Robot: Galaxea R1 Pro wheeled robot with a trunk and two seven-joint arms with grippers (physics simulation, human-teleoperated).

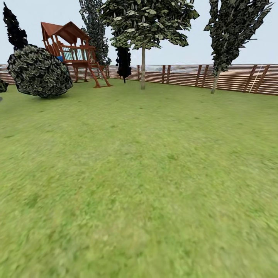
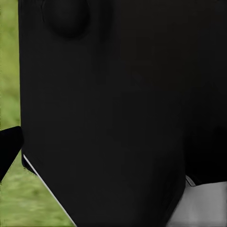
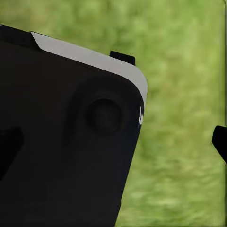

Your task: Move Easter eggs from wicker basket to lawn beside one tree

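- Head view takes in the lawn [image 1: 139, 185], a wide flat stretch of mottled green grass running from the near edge to the far fence; its texture is soft and blurred close by, finer farther off
- at far left stands a round bush [image 1: 38, 71] of dark leaves speckled pale green, with a narrow dark conifer [image 1: 14, 29] behind it
- right of the bush is a wooden playset [image 1: 75, 50] in red-brown timber, with a peaked roof, railings, slanted legs and a scrap of blue at its side
- near the middle rises the tree [image 1: 143, 65] with a straight, smooth, pale trunk and a broad crown of flat dark panels flecked pale green; a small black conifer [image 1: 123, 63] stands just to its left by the fence
- toward the right a second tree [image 1: 231, 34] leans on a thin slanted trunk under dark foliage
- a brown horizontal-slat fence [image 1: 231, 79] closes the garden along the back, with upright posts; pale sky above
- open grass lies between the camera and the pale-trunked tree
- left wrist view: a large matte black robot body panel [image 2: 118, 109] with a thin pale edge, and a strip of grass beside it; jaws state cannot be told
- right wrist view: a black rounded housing [image 3: 66, 142] with a grey-white rim and a round recess, blurred grass behind; jaws state cannot be told
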